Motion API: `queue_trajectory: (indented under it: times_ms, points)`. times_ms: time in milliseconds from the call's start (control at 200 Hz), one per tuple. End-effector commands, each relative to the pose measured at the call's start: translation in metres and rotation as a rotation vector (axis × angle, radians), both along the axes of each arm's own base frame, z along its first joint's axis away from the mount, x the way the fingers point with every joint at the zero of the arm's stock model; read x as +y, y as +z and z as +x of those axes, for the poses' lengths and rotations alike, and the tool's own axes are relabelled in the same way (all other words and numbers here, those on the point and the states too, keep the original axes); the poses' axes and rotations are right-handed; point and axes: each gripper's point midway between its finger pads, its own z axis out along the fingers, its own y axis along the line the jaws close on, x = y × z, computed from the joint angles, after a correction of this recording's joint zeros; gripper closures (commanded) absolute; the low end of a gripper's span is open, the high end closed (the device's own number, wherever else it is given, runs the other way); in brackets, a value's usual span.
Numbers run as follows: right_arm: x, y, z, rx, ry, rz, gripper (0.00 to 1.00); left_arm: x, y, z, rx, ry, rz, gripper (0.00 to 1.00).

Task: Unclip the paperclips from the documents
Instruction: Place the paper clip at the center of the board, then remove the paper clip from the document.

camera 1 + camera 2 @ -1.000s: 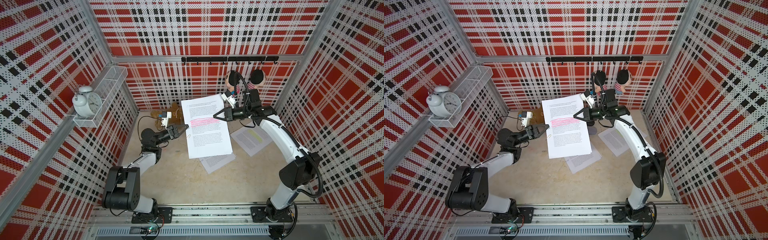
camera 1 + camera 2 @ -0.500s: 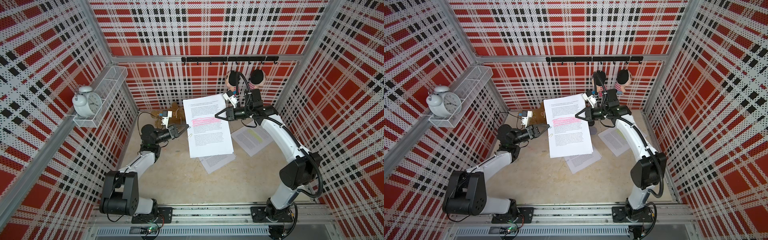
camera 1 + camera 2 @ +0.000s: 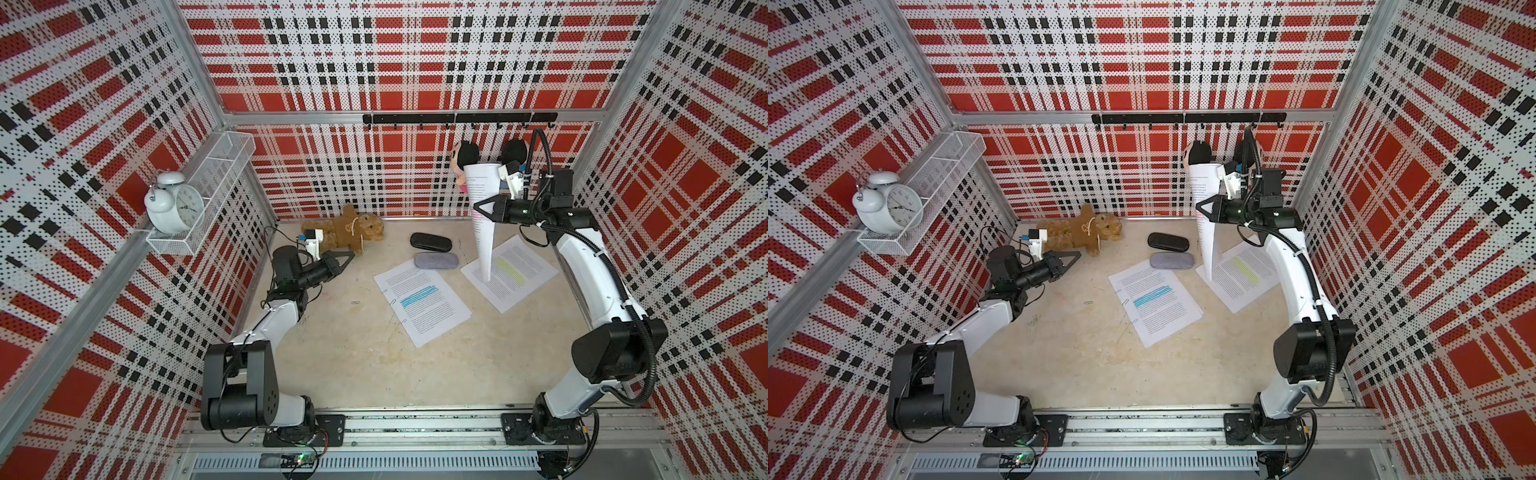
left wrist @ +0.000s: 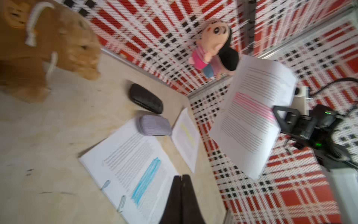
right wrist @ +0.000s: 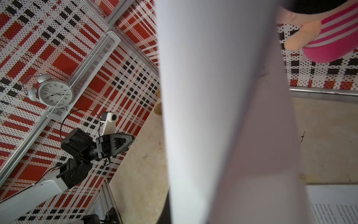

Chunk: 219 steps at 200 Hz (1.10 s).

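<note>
Pink-band doc [image 3: 482, 237] is hanging in the air nr the surface's [image 3: 374, 365] back right corner. It's curling into a narrow cone, w/ its lower tip dangling above the yellow-band doc [image 3: 515, 278], which is lying flat by the right edge. Right tool [image 3: 478, 206] is pinching the pink-band doc at its side edge, level w/ the pink band, jaws closed on the paper. Blue-band doc [image 3: 424, 303] is lying flat mid-surface, w/ clips [image 4: 121, 202] sitting along its left edge. A loose clip [image 3: 355, 302] is lying on the bare surface just left of it. Left tool [image 3: 351, 254] is hovering nr the back left corner, jaws pressed together; can't tell whether anything tiny is sitting btwn them. Grey case [image 3: 435, 262] is touching the blue-band doc's back edge, w/ the black case [image 3: 430, 242] lying just behind. Teddy [image 3: 345, 230] is lying along the back edge, nr the left tool.
</note>
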Motion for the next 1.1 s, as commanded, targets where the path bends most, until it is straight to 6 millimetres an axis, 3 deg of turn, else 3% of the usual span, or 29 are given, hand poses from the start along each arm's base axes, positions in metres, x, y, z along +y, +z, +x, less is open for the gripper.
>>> queue_trajectory:
  times_ms: [0,175,356,476,626,756,812,962,1092]
  points:
    - [0.008,0.015,-0.012,-0.050,0.022,-0.006,1.00,0.021,-0.070,-0.005,0.229,0.108,0.350,0.99]
    - [0.044,0.000,-0.026,-0.028,0.089,-0.067,1.00,0.033,-0.112,-0.017,0.375,0.246,0.449,0.86]
    - [0.081,-0.013,-0.041,-0.004,0.158,-0.077,1.00,0.052,-0.164,-0.039,0.533,0.362,0.482,0.82]
    - [0.102,-0.019,-0.053,0.010,0.202,-0.089,1.00,0.063,-0.177,-0.047,0.570,0.429,0.477,0.72]
    - [0.120,-0.024,-0.065,0.023,0.249,-0.096,1.00,0.067,-0.173,-0.048,0.561,0.459,0.443,0.61]
    - [0.128,-0.021,-0.071,0.027,0.272,-0.081,1.00,0.059,-0.137,-0.035,0.451,0.442,0.391,0.48]
    - [0.132,-0.017,-0.073,0.028,0.289,-0.072,1.00,0.050,-0.107,-0.024,0.342,0.410,0.336,0.43]
    - [0.152,-0.008,-0.083,0.034,0.365,-0.057,1.00,0.009,0.004,-0.011,-0.056,0.229,0.021,0.30]
    - [0.169,0.003,-0.088,0.034,0.437,-0.029,1.00,-0.014,0.063,-0.010,-0.206,0.089,-0.132,0.27]
